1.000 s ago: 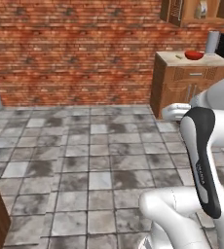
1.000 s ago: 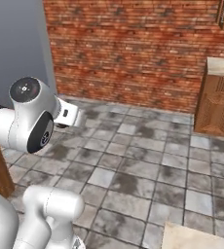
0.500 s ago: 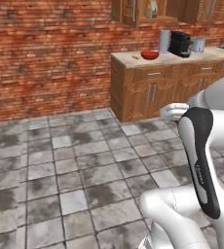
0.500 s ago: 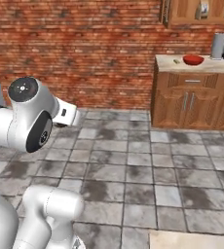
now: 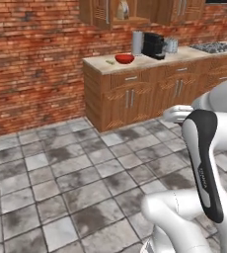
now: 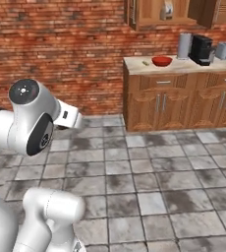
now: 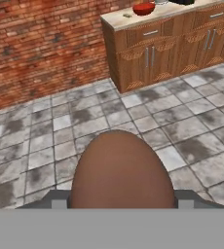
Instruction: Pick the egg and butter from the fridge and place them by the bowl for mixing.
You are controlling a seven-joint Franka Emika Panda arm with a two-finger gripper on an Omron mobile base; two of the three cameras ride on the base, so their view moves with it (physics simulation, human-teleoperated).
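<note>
Your tool (image 7: pixel 115 206) is clenched on the smooth, reddish-brown rounded egg (image 7: pixel 121 172), which sits close before the hand camera with the grey finger pieces showing at either side of its base. Beyond it lies the grey tiled floor (image 7: pixel 60 131), well apart from any support, so a slip here would in all likelihood lose the egg. Across the floor, against the red brick wall (image 5: pixel 36 59), stands the wooden cabinet run with its pale surface (image 6: pixel 139 64). On that surface rests the shallow glossy red round bowl (image 6: pixel 162 61), with a small greenish-yellow item (image 6: pixel 145 62) just beside it toward the end of the cabinet; whether that is the butter is too small to tell. Further along stand a grey cylindrical canister (image 6: pixel 184 46), a black coffee machine (image 6: pixel 202 49) and a silver toaster (image 6: pixel 225 50). You appear to be carrying the egg toward the bowl. Hold the grip unchanged while the base travels, keep the arm tucked, and stop square to the cabinet front. Set the egg on bare surface near the bowl, clear of the edge and the small item, and release only once it bears on the surface, since it may roll.
</note>
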